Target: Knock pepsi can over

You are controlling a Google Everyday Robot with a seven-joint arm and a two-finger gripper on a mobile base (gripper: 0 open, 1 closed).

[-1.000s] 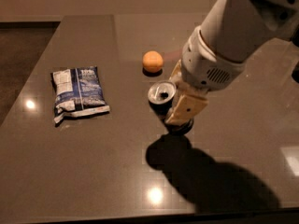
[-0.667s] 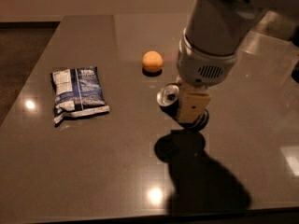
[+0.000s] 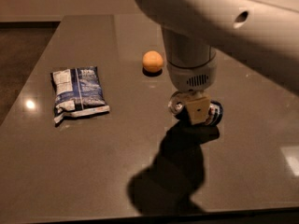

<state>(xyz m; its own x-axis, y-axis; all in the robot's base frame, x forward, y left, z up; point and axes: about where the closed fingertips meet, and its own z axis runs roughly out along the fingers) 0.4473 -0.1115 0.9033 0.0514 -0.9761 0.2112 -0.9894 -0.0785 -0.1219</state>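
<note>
**Can held just above the shiny table**

The pepsi can is held on its side just above the middle of the dark, shiny table. Its silver top points left. The gripper is right in front of it, touching it. The gripper is nearly closed. A snack bag and an orange sit apart. The big arm makes a shadow. A pale wall is behind.

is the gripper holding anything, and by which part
Yes, the pepsi can, by its middle. The gripper is down over the middle of the pepsi can, which is held on its side just above the table.
</note>
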